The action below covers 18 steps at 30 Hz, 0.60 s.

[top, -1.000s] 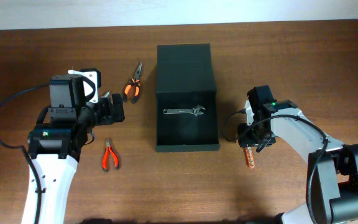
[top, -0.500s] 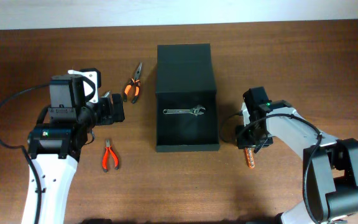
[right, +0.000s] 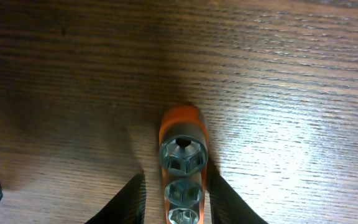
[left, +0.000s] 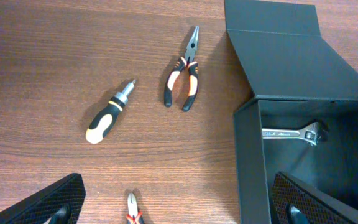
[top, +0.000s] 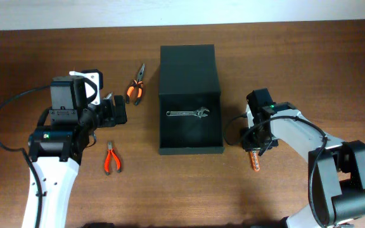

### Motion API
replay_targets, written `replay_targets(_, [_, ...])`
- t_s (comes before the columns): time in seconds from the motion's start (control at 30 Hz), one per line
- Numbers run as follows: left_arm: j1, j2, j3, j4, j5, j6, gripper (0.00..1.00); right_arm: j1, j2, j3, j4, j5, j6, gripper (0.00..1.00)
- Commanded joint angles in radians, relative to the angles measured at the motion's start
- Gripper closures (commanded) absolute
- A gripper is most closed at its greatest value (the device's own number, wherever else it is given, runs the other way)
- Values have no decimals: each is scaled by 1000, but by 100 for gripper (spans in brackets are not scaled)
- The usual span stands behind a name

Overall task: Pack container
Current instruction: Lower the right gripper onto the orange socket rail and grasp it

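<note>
My right tool (right: 176, 200) has just narrowed around the orange socket rail (right: 180, 124), right of the open container (top: 191, 151). I cannot tell if it grips yet. The rail goes in next, I think. My left tool (top: 114, 113) is wide open, empty.

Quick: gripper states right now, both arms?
Left gripper: open, empty.
Right gripper: straddling the orange socket holder; grip cannot be told.

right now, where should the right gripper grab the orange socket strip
Across its narrow width, from straight above. The socket strip lies flat on the table, long and thin, so its two long sides look easiest to pinch. The right gripper straddles one end, a finger beside each side.
</note>
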Motion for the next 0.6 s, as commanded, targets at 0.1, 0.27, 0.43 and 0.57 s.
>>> replay_targets(0.1, [-4, 2, 17, 2, -7, 19, 1, 8, 27, -8, 3, 13, 13, 75])
replay_targets(0.27, [-4, 2, 17, 2, -7, 19, 1, 8, 27, -8, 2, 13, 18, 83])
replay_targets(0.43, [-4, 2, 17, 2, -7, 19, 1, 8, 27, -8, 2, 13, 31, 89])
replay_targets(0.57, [-4, 2, 17, 2, -7, 19, 1, 8, 27, -8, 3, 13, 31, 89])
